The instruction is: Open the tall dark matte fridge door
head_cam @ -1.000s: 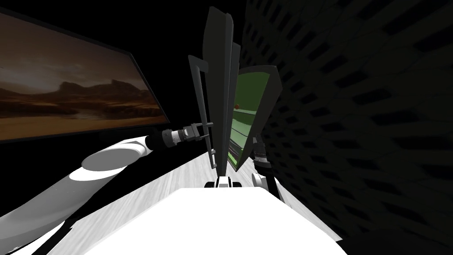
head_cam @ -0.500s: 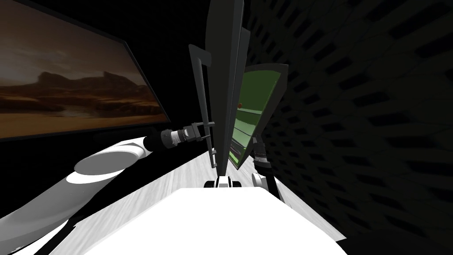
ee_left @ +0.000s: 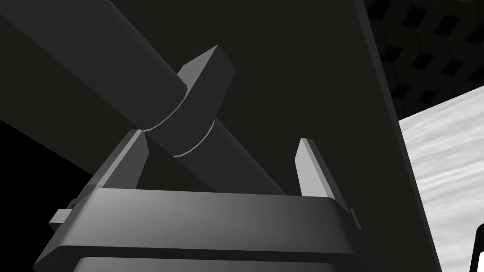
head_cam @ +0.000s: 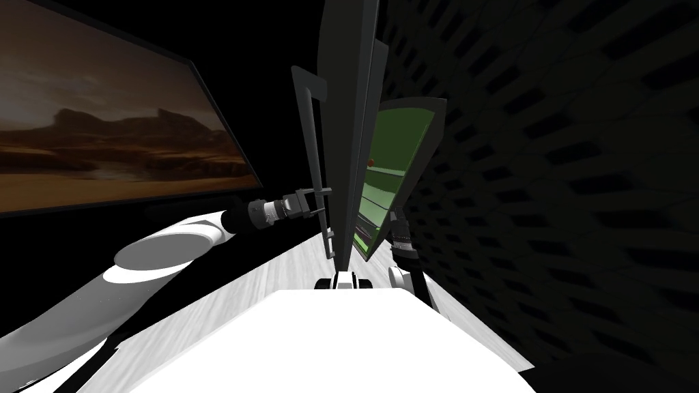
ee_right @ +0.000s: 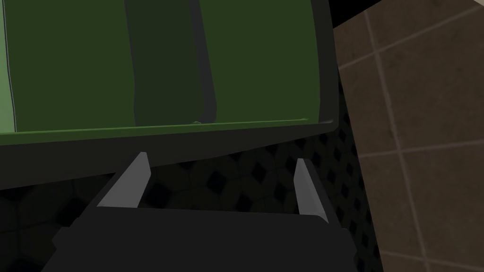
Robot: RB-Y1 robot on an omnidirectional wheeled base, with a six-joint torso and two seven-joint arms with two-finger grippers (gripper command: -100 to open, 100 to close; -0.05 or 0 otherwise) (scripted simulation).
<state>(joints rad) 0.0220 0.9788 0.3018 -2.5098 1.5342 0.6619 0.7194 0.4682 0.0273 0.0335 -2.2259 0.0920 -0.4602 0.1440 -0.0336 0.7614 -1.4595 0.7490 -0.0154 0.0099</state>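
Fridge door [head_cam: 347, 123] dead ahead, edge-on, ajar. Green interior [head_cam: 392, 164] shows past its right edge.

Over last second whole head view shifted: my own move, not door's. Last half second near static, green gap same width. Judgement: swing paused, door only part open.

Bar handle [ee_left: 85, 61] on door's left face. Left gripper [ee_left: 221, 138] unmoved at handle near mount bracket [ee_left: 208, 71], fingers wide, bar crossing between them, not clamped. Hook pull likely, slip risk.

Right gripper [ee_right: 220, 159] by interior's lower edge, fingers wide, nothing between.
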